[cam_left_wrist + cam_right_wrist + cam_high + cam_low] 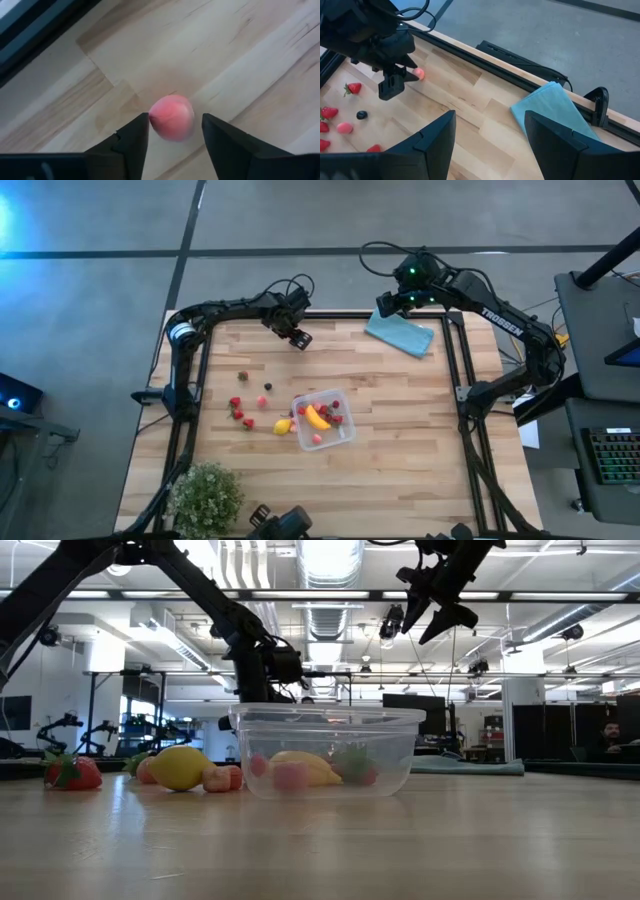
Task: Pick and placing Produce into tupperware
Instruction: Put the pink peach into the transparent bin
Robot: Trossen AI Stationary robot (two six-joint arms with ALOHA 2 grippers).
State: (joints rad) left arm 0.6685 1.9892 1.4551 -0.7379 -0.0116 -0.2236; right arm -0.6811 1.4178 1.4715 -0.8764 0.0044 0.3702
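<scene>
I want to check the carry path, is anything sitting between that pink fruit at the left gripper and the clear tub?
Nothing visible blocks it. The left gripper brackets the pink fruit near the table's far edge. Between it and the tub lies bare wood; the loose strawberries sit off to the left, the teal cloth to the right.

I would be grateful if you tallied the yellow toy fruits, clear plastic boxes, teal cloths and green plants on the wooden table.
Yellow toy fruits: 2, the small yellow banana in the box and the yellow lemon beside it
Clear square plastic box: 1
Folded teal cloth: 1
Leafy green plant: 1
Total: 5
</scene>
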